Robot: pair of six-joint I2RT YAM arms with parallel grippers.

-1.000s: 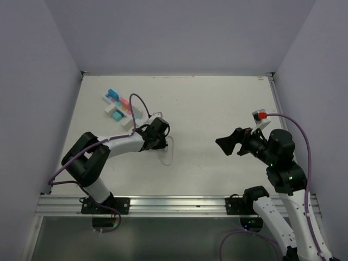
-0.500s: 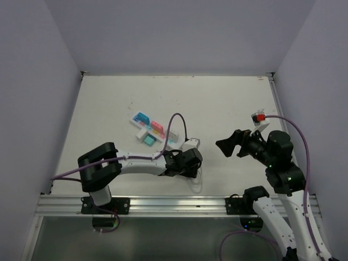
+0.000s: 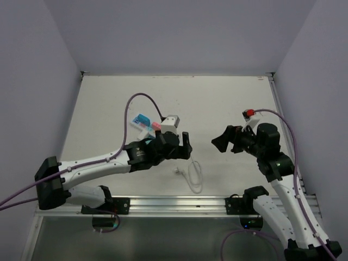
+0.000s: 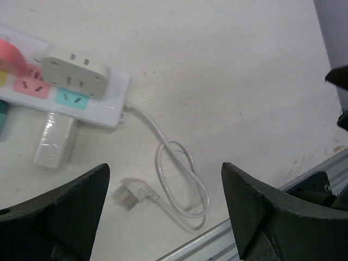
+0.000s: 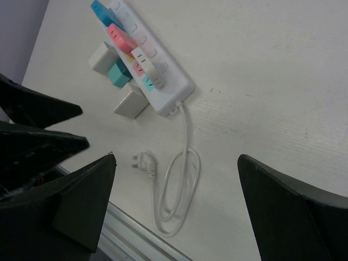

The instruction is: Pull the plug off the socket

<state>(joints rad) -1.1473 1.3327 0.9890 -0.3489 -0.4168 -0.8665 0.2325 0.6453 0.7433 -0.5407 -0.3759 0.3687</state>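
The socket (image 4: 111, 106) (image 5: 174, 89) (image 3: 142, 120) is a long white strip lying at the middle left of the table, partly hidden under my left arm in the top view. A beige plug (image 4: 76, 73) (image 5: 148, 66) sits in it near the cord end, beside a pink plug (image 5: 122, 38) and a blue one (image 5: 100, 8). Its thin white cord (image 4: 176, 179) (image 5: 182, 179) (image 3: 194, 175) loops toward the near edge and ends in a loose plug (image 4: 130, 194) (image 5: 144, 163). My left gripper (image 4: 165, 168) (image 3: 182, 145) hovers open above the cord, holding nothing. My right gripper (image 5: 175, 157) (image 3: 220, 142) is open, off to the right.
A white block (image 4: 54, 142) (image 5: 130, 103), a teal block (image 5: 117, 73) and another white block (image 5: 100, 57) lie against the strip's near side. The metal rail (image 3: 174, 204) runs along the near table edge, just past the cord loop. Walls enclose the left, back and right.
My left gripper, shut a second ago, has opened. The strip was dragged from the far left toward the middle, its cord now trailing to the near edge. My right arm shifted slightly left.
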